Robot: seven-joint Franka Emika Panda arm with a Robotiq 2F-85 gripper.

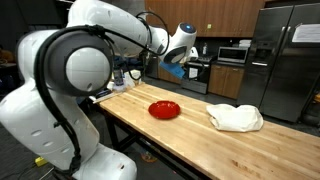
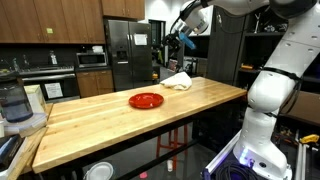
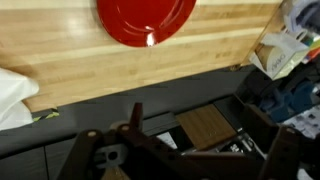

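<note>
We see claw [image 1: 176, 66] spread wide, empty. Wrist view crops red plate [image 3: 146, 20] at 12 o'clock, white cloth [image 3: 12, 95] at 9; whole in both exterior views.

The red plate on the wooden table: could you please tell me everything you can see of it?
The red plate is round, shallow and glossy, with a slightly raised rim and a bright glint showing in the wrist view. It looks like plastic or glazed ceramic. It appears empty and lies flat, right way up, on the wooden table, roughly mid-width. Only the tabletop touches it. The crumpled white cloth lies apart from it, further along the table.
</note>
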